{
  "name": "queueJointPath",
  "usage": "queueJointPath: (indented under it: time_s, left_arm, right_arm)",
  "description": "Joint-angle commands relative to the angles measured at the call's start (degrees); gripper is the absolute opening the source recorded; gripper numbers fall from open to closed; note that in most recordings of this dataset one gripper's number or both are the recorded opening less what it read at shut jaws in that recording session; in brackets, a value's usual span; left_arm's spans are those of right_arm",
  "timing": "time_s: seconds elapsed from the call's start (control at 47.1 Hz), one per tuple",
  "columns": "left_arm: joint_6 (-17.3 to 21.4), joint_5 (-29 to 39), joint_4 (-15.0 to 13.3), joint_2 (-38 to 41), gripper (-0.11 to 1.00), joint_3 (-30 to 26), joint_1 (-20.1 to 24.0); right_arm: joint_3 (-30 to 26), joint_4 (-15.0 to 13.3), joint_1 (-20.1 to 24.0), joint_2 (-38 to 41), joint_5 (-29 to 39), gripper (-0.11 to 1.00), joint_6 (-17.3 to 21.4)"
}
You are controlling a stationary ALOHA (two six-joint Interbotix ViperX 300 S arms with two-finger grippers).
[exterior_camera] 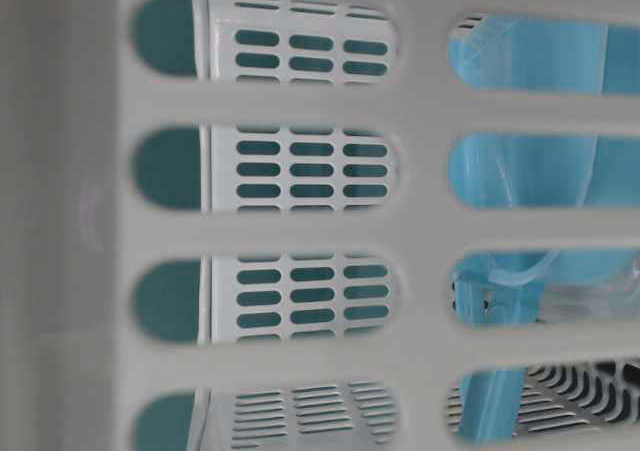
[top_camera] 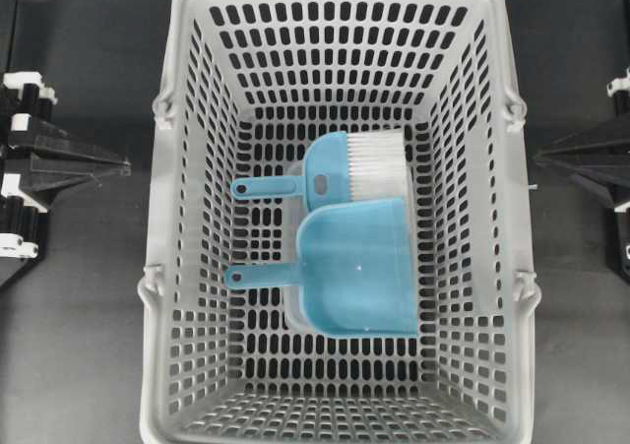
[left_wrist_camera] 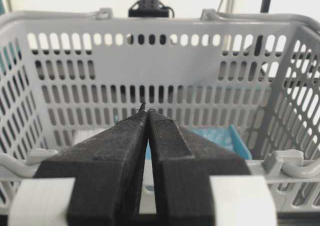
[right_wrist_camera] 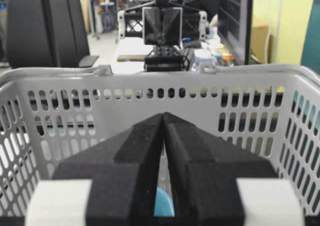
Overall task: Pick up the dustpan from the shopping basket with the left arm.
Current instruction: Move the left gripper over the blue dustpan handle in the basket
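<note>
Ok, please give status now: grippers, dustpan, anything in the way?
Left gripper and right gripper shut, empty, outside basket. Dustpan flat inside, handle toward left arm. Brush touching its far edge.

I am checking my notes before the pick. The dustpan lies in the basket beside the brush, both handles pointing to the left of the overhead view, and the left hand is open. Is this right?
Not quite. In the left wrist view the left hand is shut, its fingers pressed together. The rest holds: in the overhead view the dustpan lies in the basket beside the brush, both handles pointing left.
</note>
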Motion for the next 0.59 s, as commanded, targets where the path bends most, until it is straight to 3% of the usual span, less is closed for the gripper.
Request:
queueJointPath:
  time_s: [0.0,0.106,0.297,0.574]
  left_arm:
    - [-1.5,1.0,2.4,0.7,0.06,-2.7,-0.7]
    - [-3.3,5.6,2.5,1.8,0.00,-6.0,-1.1]
    - [-4.8,21.8,2.5,6.1,0.00,-15.8,-2.7]
    - [-4.8,43.7,2.5,19.6,0.00,-33.5,-6.7]
  right_arm:
    - [-0.8,0.1,0.2,0.3,-0.3,0.00,0.6]
    - [-0.7,0.5,0.2,-0.4,0.8,0.00,0.8]
    - [-0.8,0.5,0.2,-1.5,3.6,0.00,1.8]
    - [-1.0,0.5,1.2,-2.1,4.4,0.00,3.3]
